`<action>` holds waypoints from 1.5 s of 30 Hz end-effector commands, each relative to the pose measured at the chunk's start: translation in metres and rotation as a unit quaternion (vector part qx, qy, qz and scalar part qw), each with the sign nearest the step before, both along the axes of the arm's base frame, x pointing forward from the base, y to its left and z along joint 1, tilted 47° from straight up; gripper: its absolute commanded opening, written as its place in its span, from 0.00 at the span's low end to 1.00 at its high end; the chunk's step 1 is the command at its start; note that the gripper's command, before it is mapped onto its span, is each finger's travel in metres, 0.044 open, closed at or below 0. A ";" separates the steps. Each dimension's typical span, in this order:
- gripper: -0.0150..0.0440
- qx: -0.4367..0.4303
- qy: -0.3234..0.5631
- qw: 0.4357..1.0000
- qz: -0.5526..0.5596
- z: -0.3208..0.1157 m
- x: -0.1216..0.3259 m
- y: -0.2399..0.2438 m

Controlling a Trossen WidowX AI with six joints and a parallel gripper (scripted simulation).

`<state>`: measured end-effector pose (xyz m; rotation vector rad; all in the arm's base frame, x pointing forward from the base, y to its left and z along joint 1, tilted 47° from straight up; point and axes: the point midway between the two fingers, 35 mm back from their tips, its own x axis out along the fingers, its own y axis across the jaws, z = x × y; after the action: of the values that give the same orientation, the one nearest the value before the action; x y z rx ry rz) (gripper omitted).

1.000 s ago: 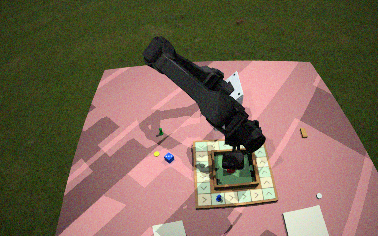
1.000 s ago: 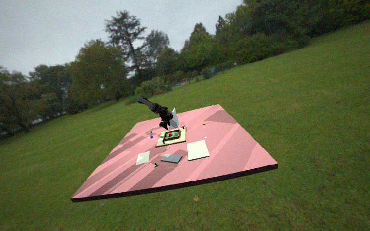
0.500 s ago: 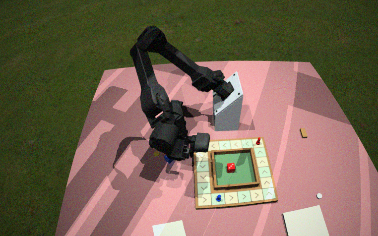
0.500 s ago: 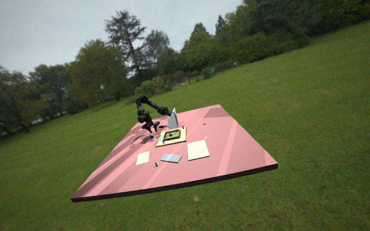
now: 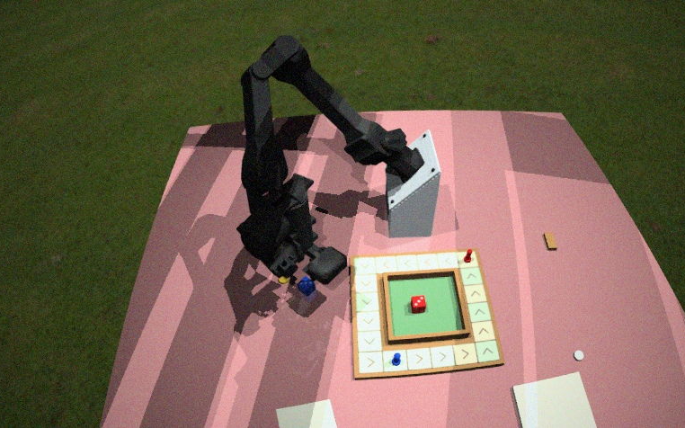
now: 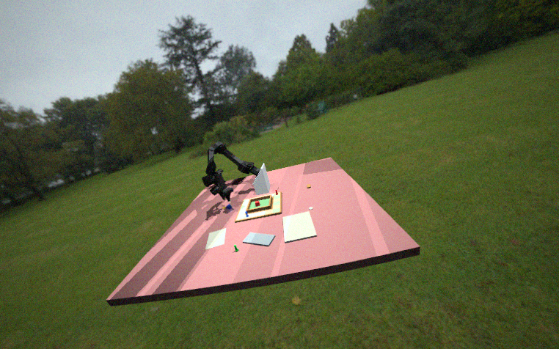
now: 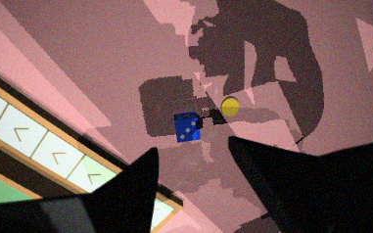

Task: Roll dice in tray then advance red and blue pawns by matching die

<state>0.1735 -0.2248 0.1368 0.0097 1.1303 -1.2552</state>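
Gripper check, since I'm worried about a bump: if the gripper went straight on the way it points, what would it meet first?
Probably the blue die or the table beside it; the gripper points down near it, though its exact line and depth are unclear.
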 end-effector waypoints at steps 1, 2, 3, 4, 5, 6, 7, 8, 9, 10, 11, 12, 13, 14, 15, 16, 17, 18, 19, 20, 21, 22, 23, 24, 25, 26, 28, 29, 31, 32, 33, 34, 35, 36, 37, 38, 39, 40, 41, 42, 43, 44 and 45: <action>0.72 0.002 0.003 1.000 0.000 -0.006 -0.002 -0.005; 0.72 0.002 0.003 1.000 0.000 -0.007 -0.003 -0.006; 0.72 0.002 0.003 1.000 0.000 -0.009 -0.003 -0.008; 0.72 0.002 0.003 1.000 0.000 -0.013 -0.003 -0.012; 0.72 0.001 0.003 1.000 0.000 -0.015 -0.004 -0.015; 0.72 0.001 0.003 1.000 0.000 -0.016 -0.004 -0.016; 0.72 0.001 0.003 1.000 0.000 -0.016 -0.004 -0.016; 0.72 0.001 0.003 1.000 0.000 -0.016 -0.004 -0.016; 0.72 0.001 0.003 1.000 0.000 -0.016 -0.004 -0.017; 0.72 0.001 0.003 1.000 0.000 -0.017 -0.004 -0.018; 0.72 0.001 0.003 1.000 0.000 -0.018 -0.004 -0.019; 0.72 0.001 0.003 1.000 0.000 -0.019 -0.004 -0.020; 0.72 0.001 0.003 1.000 0.000 -0.021 -0.004 -0.021; 0.72 0.001 0.003 1.000 0.000 -0.022 -0.005 -0.023; 0.72 0.001 0.003 1.000 0.000 -0.023 -0.005 -0.024; 0.72 0.001 0.003 1.000 0.000 -0.024 -0.005 -0.025; 0.72 0.001 0.003 1.000 0.000 -0.025 -0.005 -0.026; 0.72 0.001 0.003 1.000 0.000 -0.026 -0.005 -0.027; 0.72 0.001 0.003 1.000 0.000 -0.027 -0.005 -0.029; 0.72 0.001 0.003 1.000 0.000 -0.028 -0.006 -0.030; 0.72 0.001 0.003 1.000 0.000 -0.029 -0.006 -0.031; 0.72 0.001 0.003 1.000 0.000 -0.030 -0.006 -0.032; 0.72 0.001 0.003 1.000 0.000 -0.031 -0.006 -0.033; 0.72 0.001 0.003 1.000 0.000 -0.032 -0.006 -0.035; 0.72 0.001 0.003 1.000 0.000 -0.033 -0.007 -0.036; 0.72 0.001 0.003 1.000 0.000 -0.034 -0.007 -0.037; 0.72 0.001 0.003 1.000 0.000 -0.036 -0.008 -0.039; 0.72 0.001 0.003 1.000 0.000 -0.037 -0.008 -0.040; 0.68 0.001 0.003 1.000 0.000 -0.037 -0.008 -0.040; 0.63 0.001 0.003 1.000 0.000 -0.037 -0.008 -0.040; 0.59 0.001 0.003 1.000 0.000 -0.037 -0.008 -0.040; 0.54 0.001 0.003 1.000 0.000 -0.037 -0.008 -0.040; 0.50 0.001 0.003 1.000 0.000 -0.037 -0.008 -0.040; 0.49 0.001 0.003 1.000 0.000 -0.037 -0.008 -0.040; 0.48 0.001 0.003 1.000 0.000 -0.037 -0.008 -0.040; 0.46 0.001 0.003 1.000 0.000 -0.037 -0.008 -0.040; 0.45 0.001 0.003 1.000 0.000 -0.037 -0.008 -0.040; 0.44 0.001 0.003 1.000 0.000 -0.037 -0.008 -0.040; 0.43 0.001 0.003 1.000 0.000 -0.037 -0.008 -0.040; 0.42 0.001 0.003 1.000 0.000 -0.037 -0.008 -0.040; 0.41 0.001 0.003 1.000 0.000 -0.037 -0.008 -0.040; 0.40 0.001 0.003 1.000 0.000 -0.037 -0.008 -0.040; 0.35 0.001 0.003 1.000 0.000 -0.037 -0.008 -0.040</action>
<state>0.1651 -0.2648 0.1012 0.0079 1.1324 -1.2642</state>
